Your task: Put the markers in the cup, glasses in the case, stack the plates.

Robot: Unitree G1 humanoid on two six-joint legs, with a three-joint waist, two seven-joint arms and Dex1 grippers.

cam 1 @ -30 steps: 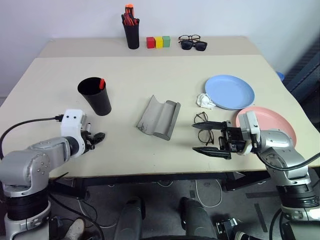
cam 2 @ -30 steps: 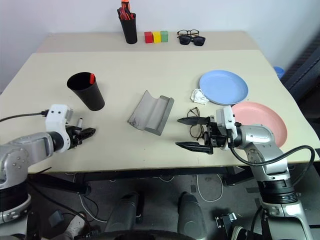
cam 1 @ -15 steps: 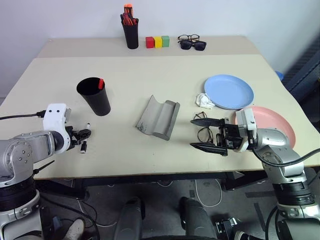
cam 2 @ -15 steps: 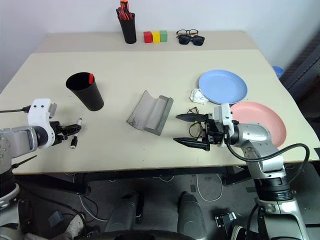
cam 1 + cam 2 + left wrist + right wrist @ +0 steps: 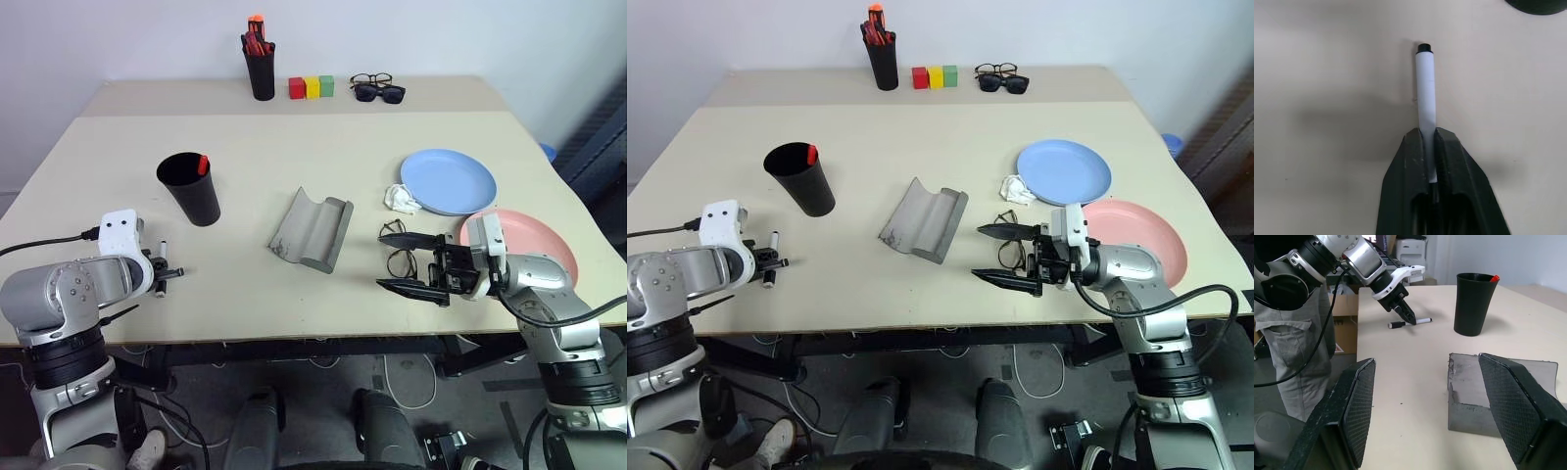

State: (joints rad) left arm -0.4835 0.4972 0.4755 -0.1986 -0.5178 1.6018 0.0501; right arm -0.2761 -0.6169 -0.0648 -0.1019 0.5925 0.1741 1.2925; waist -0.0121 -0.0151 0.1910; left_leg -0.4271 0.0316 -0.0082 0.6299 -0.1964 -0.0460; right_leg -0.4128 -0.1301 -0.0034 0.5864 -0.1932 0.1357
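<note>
Left pincer [image 5: 1430, 147] clamped on white marker [image 5: 1426, 93] on desk [image 5: 294, 166]; next lift to cup [image 5: 191, 188]; right pincer [image 5: 407, 264] wide.

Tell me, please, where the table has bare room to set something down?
Bare: the wide stretch between the cup and the blue plate, behind the open case. Crowded: the front right, with glasses, pink plate and right claw.
</note>
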